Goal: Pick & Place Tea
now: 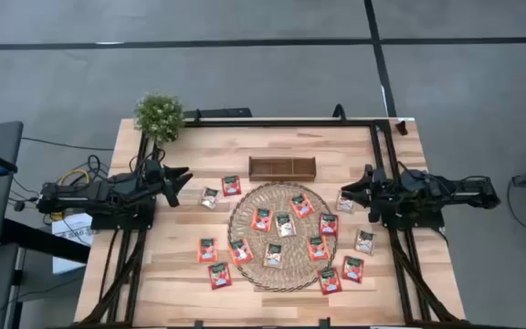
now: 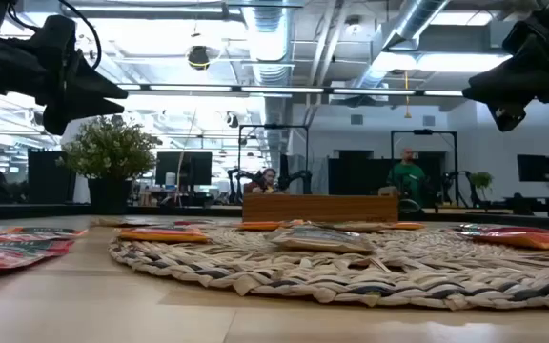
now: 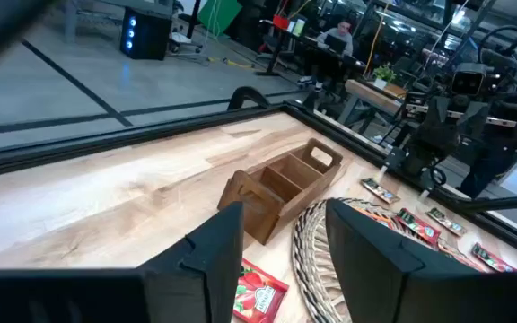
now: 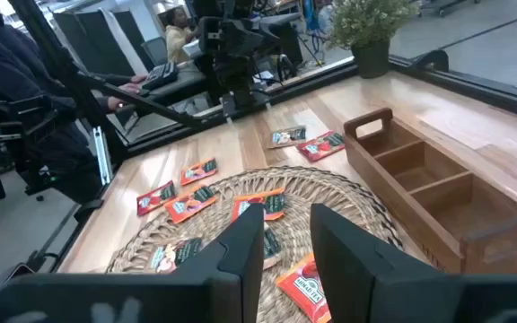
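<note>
From left to right I see my left gripper [image 1: 184,174], its jaws spread and empty above pale planked wood, then the flat square tea sachets [image 1: 262,219] scattered on and around the round woven mat [image 1: 284,277]. Behind it sits the compartmented wooden tray [image 1: 282,168]. My right gripper [image 1: 344,190] hangs at the far side, jaws slightly parted, holding nothing.

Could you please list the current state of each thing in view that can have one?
Left tool: open, empty, raised above the table's left side.
Right tool: open, empty, raised at the right.
Wooden tray: upright, compartments empty.
Tea sachets: lying flat, some on the woven mat, others beside it.
Potted plant: upright.
</note>
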